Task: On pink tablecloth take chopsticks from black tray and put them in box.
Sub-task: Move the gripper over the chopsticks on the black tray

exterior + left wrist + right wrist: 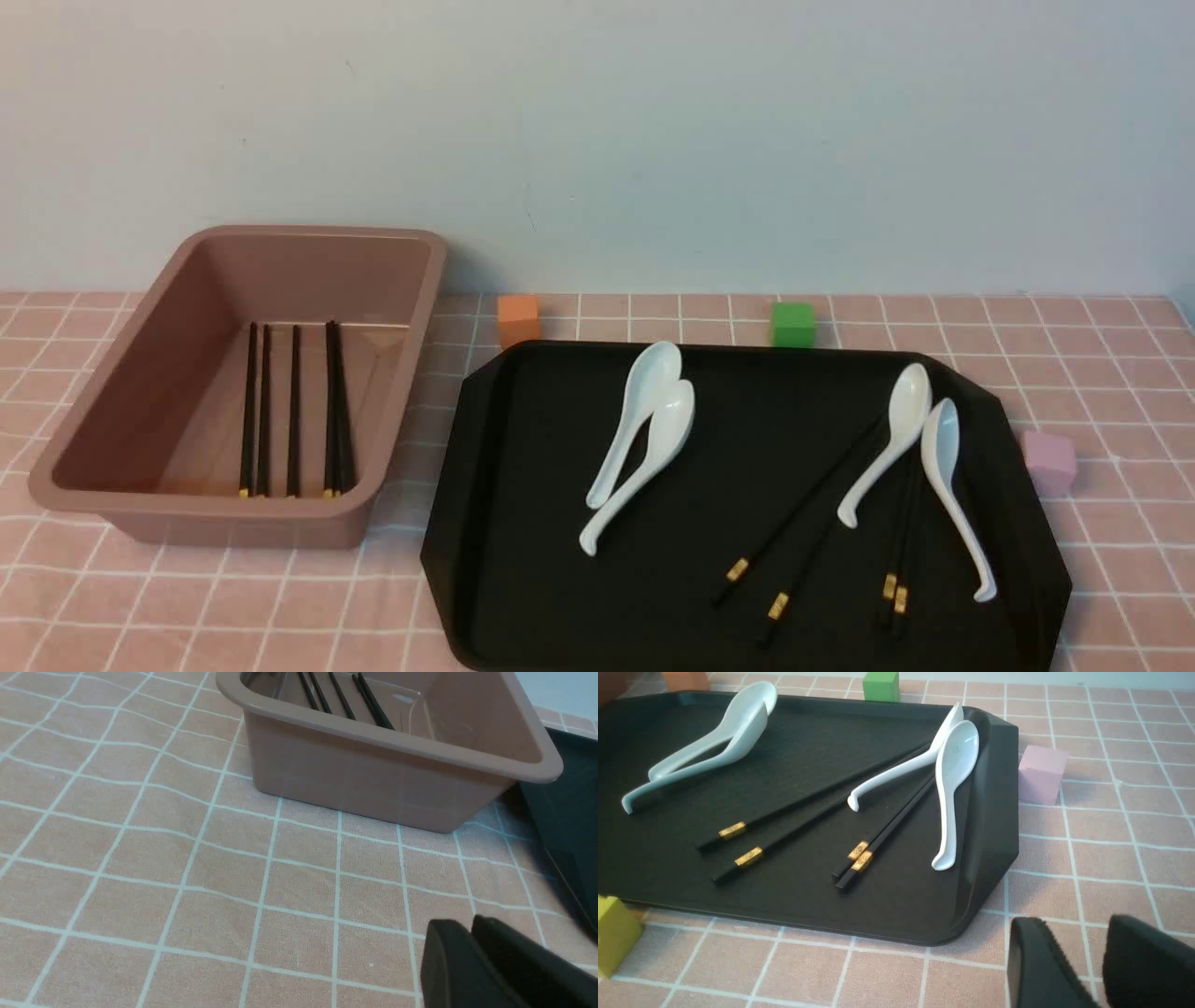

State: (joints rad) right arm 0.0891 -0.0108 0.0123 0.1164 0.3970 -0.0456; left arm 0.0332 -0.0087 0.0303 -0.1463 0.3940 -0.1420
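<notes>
Clearly left jaws meet, right jaws stand apart, both empty

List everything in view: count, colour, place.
pink tablecloth: one, pink with white grid, covers table
box: one, brownish pink, left of tray
chopsticks in box: about five, black, on its floor
black tray: one, black, right of box
chopsticks on tray: four, black with gold bands, right half
spoons: four, white, on tray in two pairs
orange cube: one, orange, behind tray
green cube: one, green, behind tray
pink cube: one, pink, right of tray
yellow cube: one, yellow, at tray's near edge
left gripper: one, black, shut, over cloth near box
right gripper: one, black, open, empty, near tray's right corner
</notes>
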